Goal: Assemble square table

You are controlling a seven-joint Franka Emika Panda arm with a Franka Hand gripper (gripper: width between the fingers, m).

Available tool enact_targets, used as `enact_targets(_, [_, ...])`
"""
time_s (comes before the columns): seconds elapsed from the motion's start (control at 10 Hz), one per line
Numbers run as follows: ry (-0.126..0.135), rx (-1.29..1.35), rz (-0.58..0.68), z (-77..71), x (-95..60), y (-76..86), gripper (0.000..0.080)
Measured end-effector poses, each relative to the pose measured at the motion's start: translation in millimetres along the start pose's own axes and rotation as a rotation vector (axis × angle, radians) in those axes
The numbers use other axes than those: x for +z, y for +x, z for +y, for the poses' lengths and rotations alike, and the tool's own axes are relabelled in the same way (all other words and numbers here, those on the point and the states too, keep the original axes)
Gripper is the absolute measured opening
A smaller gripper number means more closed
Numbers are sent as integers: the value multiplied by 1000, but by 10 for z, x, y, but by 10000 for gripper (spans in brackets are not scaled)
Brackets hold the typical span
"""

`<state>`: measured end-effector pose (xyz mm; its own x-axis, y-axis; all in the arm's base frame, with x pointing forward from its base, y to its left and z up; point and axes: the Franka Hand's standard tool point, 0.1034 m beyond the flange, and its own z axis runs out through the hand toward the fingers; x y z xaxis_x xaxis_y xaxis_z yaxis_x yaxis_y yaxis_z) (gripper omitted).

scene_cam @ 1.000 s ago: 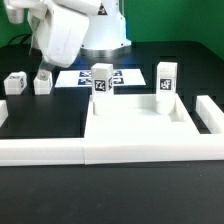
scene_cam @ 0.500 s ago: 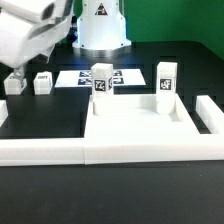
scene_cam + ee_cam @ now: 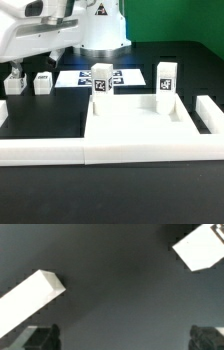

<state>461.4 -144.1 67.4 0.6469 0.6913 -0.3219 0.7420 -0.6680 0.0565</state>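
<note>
Fingers [image 3: 40, 336] wide apart, nothing between, above bare black surface [image 3: 120, 286]. Loose leg post [image 3: 15, 83] and second loose post [image 3: 42, 82] sit near arm, at exterior view's left. Likely step: grasp one. Centre fingers over post, square to flat sides, descend straight, close evenly. Square tabletop [image 3: 140, 128] mid-surface, upright posts [image 3: 101, 80] at both far corners. Border wall [image 3: 40, 150] in front; green backdrop.
</note>
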Motion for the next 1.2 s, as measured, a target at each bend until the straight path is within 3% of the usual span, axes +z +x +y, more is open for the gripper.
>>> enact_targets(0.3, [83,411,-29,-63,288,-206,649])
enact_targets(0.4, [141,578,-45,-136,344,-264,649])
enact_targets(0.6, [312,719,-126,-368,380,-372,649])
enact_targets(0.8, [335,662,-147,-412,253,-274,649])
enact_targets(1.0, [341,656,-161,-427,284,-272,649])
enact_targets(1.1, [356,649,-186,-455,280,-274,649])
enact_targets(1.2, [394,640,-262,-506,288,-297,649])
